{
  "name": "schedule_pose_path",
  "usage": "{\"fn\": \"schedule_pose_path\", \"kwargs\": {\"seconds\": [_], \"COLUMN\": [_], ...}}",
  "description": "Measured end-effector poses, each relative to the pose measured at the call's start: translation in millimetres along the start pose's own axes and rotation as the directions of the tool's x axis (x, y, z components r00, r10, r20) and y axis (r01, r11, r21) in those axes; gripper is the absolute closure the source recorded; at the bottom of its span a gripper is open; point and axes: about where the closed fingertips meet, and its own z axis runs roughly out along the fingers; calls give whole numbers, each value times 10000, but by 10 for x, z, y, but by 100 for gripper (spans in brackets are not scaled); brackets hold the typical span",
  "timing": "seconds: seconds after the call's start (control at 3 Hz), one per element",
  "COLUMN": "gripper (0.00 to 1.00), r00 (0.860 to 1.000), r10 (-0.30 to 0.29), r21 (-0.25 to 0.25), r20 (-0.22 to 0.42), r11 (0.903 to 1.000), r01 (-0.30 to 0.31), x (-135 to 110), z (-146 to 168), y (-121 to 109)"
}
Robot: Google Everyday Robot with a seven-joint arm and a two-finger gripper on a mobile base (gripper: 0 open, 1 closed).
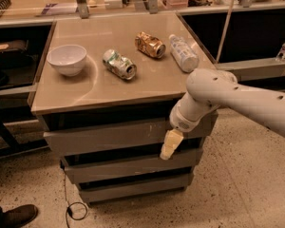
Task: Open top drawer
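The top drawer (109,136) is the widest grey slanted front panel just under the tabletop, with pale scratches right of centre; it stands slightly out from the cabinet. My gripper (169,146) hangs from the white arm (237,99) at the right part of the drawer front, its cream fingers (171,142) pointing down over the drawer's lower edge. Two shorter grey drawer fronts (128,167) sit below.
On the tan tabletop (85,87) stand a white bowl (67,58), a crushed green-white can (119,64), a gold can (150,44) and a lying clear bottle (184,52). A shoe (16,215) and a cable (71,208) lie on the speckled floor at bottom left.
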Motion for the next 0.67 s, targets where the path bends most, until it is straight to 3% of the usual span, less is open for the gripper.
{"fn": "schedule_pose_path", "kwargs": {"seconds": [0.67], "gripper": [42], "r00": [10000], "r10": [2], "r21": [-13], "r20": [-3], "r11": [10000], "r01": [-2], "x": [2], "z": [7], "y": [2]}}
